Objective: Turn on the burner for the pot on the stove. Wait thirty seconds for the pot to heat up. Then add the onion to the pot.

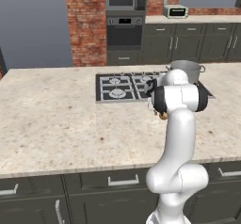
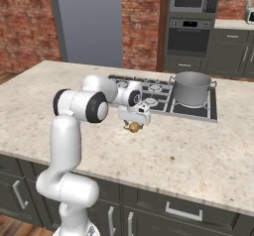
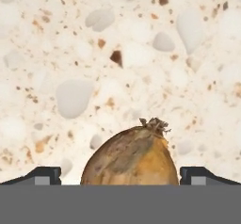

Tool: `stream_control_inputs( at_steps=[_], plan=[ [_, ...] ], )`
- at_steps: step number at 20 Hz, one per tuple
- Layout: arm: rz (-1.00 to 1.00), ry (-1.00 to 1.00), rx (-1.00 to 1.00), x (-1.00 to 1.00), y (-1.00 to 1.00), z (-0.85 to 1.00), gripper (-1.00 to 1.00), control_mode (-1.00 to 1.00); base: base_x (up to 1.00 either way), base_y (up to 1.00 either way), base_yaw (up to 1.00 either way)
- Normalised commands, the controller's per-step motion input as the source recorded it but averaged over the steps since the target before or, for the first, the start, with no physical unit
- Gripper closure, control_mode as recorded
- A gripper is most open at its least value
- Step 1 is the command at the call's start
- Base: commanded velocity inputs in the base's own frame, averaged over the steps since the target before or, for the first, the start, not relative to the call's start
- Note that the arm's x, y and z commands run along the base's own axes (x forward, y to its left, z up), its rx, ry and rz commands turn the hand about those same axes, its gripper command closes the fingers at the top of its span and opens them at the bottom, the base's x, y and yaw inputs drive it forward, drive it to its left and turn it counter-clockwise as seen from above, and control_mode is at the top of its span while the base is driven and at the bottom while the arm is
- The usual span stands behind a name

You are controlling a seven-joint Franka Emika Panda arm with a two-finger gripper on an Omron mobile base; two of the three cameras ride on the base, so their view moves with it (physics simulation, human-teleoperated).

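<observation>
Two dark fingers (image 3: 44, 173) stand on either side of the onion (image 3: 130, 156) in the hand view, one at each flank, spread wide enough that the bulb sits between them. Whether they already press on its skin I cannot tell, because the grey band hides the contact.

The onion (image 2: 134, 127) lies on the speckled tabletop (image 2: 208, 155), just in front of the stove (image 2: 163, 98), directly under the gripper (image 2: 134, 122). In the left base view only a small part of the onion (image 1: 163, 116) shows, beside the arm. The pot (image 2: 192, 88) stands on the right side of the stove, over the burner, which is hidden below it, well apart from the onion. Flames or knob positions are too small to read.

I judge that the step in hand is the grasp of the onion, before carrying it to the pot. To do this well, the fingers should close across the widest part of the bulb, not near the pointed stem tip (image 3: 154, 123), because a round smooth thing can slip out upward or sideways. The bulb sits nearer the right finger, so closing slowly should keep it from rolling. The lift should then go straight up and high enough to pass over the tall rim of the pot (image 1: 187, 70), and the release should come above the middle of the opening.
</observation>
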Motion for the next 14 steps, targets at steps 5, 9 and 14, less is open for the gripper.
stream_control_inputs(
  at_steps=[5,9,14],
  plan=[
    [0.0,0.0,0.01,0.0,0.0,-0.09,1.0,-1.0,0.0,0.0,0.0],
    [0.0,0.0,0.0,0.0,0.0,0.0,1.0,-1.0,0.0,0.0,0.0],
    [0.0,0.0,0.0,0.0,0.0,0.0,1.0,-1.0,0.0,0.0,0.0]
  ],
)
